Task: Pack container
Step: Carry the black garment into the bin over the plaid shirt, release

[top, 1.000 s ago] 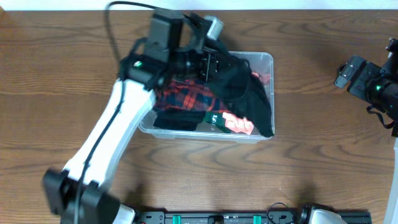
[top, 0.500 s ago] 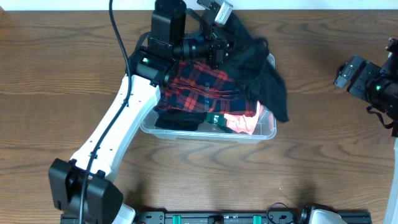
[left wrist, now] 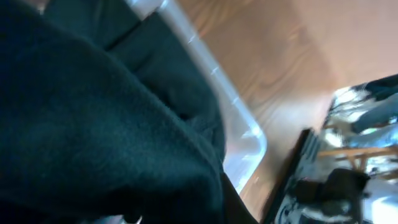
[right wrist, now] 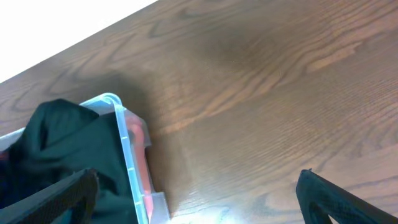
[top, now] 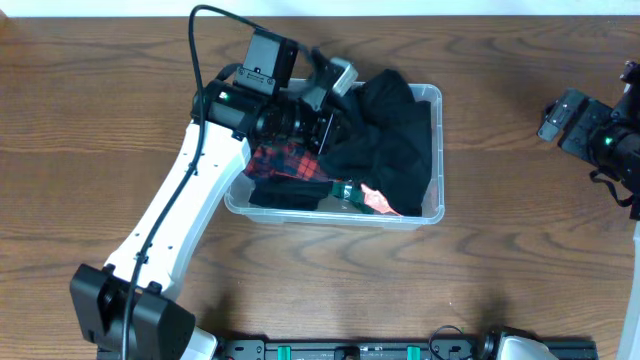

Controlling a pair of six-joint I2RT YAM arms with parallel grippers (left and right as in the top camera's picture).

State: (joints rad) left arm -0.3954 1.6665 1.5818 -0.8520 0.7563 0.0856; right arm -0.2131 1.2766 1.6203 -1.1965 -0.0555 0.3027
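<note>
Right fingers [right wrist: 329, 196] over brown wooden table [right wrist: 249, 93]

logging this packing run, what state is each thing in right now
large clear plastic rectangular container: upright, lidless, nearly full of clothes
black fabric garment: bunched, piled on top inside it
red plaid cloth: inside, partly covered
left gripper: jaws hidden by the garment, grip unclear
right gripper: jaws open, empty

Even bright light, blurred left-wrist view
</note>
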